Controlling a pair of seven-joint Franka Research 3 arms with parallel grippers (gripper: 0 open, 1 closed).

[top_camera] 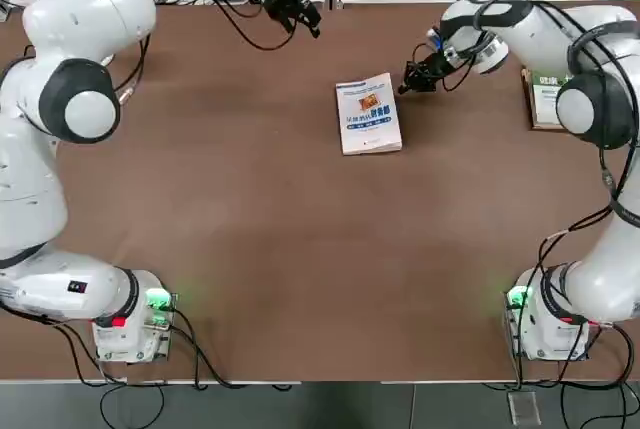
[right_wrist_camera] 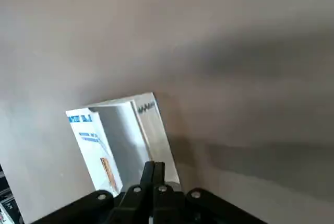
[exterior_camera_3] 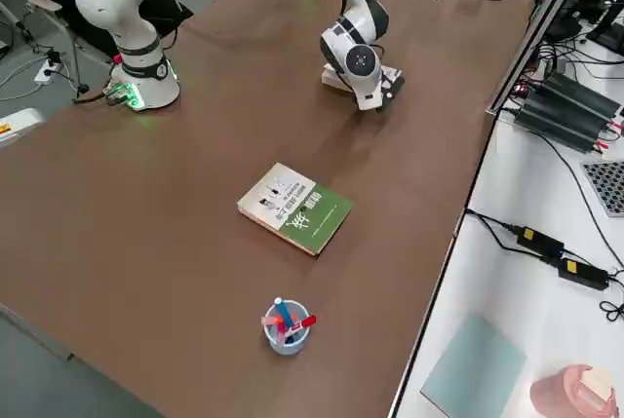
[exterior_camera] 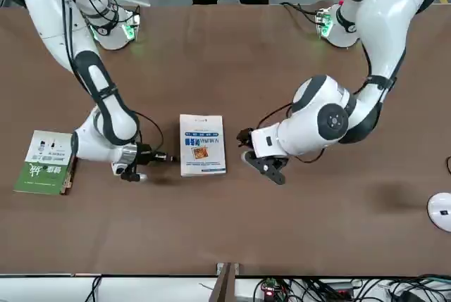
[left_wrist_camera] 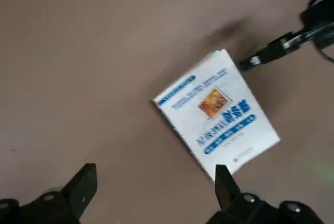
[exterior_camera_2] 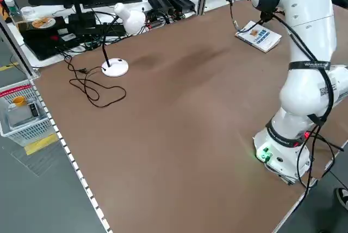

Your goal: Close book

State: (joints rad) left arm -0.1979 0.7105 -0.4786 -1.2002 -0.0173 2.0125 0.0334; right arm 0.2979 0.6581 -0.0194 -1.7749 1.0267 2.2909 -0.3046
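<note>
The book (top_camera: 368,114) lies closed and flat in the middle of the table, white cover with a blue band and a small orange picture facing up (exterior_camera: 202,144) (left_wrist_camera: 216,112). My right gripper (top_camera: 405,87) is shut, low over the table right beside the book's right edge near its far corner (exterior_camera: 169,158); in the right wrist view its joined fingertips (right_wrist_camera: 154,169) sit at the book's edge (right_wrist_camera: 120,140), and contact cannot be told. My left gripper (top_camera: 300,17) hangs open above the table to the left of the book, holding nothing (left_wrist_camera: 155,174).
A green-and-white book (top_camera: 545,99) lies towards the right edge of the table (exterior_camera_3: 295,209). A cup of pens (exterior_camera_3: 286,325) stands to the right of it. A white desk lamp (exterior_camera_2: 115,67) with a loose cable sits at the table's far left corner.
</note>
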